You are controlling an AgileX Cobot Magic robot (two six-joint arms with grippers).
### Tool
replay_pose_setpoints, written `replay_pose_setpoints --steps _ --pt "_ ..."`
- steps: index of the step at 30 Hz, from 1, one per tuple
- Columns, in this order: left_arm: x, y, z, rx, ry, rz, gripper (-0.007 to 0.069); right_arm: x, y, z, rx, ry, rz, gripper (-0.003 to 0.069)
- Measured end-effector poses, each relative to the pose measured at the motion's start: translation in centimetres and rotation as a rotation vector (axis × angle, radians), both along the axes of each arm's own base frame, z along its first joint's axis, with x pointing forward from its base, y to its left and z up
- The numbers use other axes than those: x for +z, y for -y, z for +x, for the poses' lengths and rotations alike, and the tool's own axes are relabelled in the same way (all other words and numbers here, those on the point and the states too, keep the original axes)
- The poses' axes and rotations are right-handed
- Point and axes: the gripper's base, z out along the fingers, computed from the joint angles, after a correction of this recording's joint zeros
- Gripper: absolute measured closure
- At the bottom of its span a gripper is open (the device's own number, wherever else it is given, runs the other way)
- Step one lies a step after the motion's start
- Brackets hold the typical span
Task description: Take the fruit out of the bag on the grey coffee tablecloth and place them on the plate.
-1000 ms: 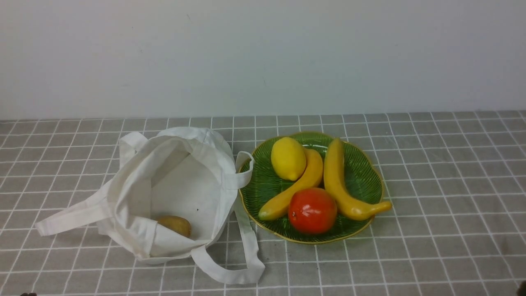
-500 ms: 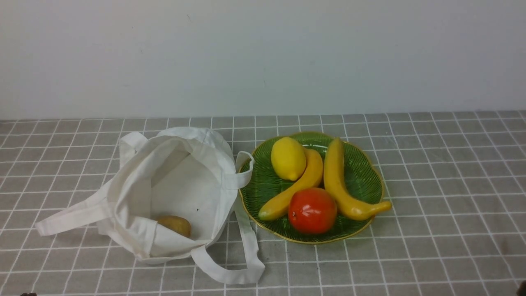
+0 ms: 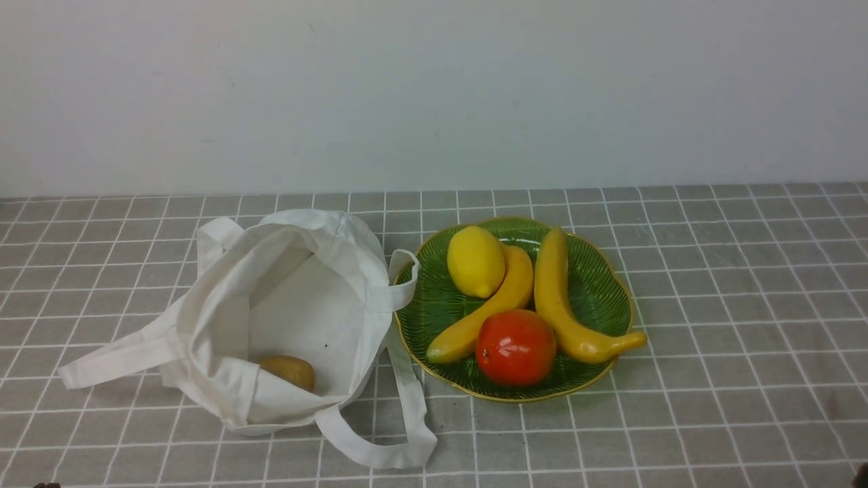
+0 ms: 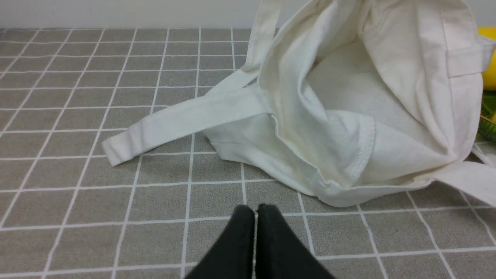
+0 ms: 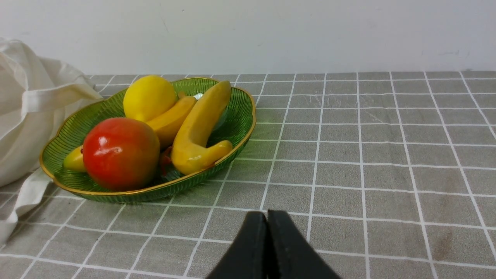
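Brown fruit (image 3: 288, 371) in bag (image 3: 298, 318), seemingly near edge.

Front camera high at the near edge, looking across to the wall, left wrist camera low and close to the bag (image 4: 348, 116), right one low near the plate (image 5: 240, 128), both share the bag and plate with the front

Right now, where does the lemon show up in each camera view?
Front view: lemon at the plate's far left.
Left wrist view: a yellow sliver at the frame edge, behind the bag.
Right wrist view: lemon behind the red fruit.
Shared landmark: the bag.
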Motion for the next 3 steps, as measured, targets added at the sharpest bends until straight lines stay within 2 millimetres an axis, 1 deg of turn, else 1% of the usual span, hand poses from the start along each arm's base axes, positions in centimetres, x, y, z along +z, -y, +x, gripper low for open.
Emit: replay_pose_setpoints --steps 3 --pt "0.00 0.00 0.00 0.000 0.000 0.000 0.0632 0.00 0.00 0.00 0.000 0.000 0.000 0.0674"
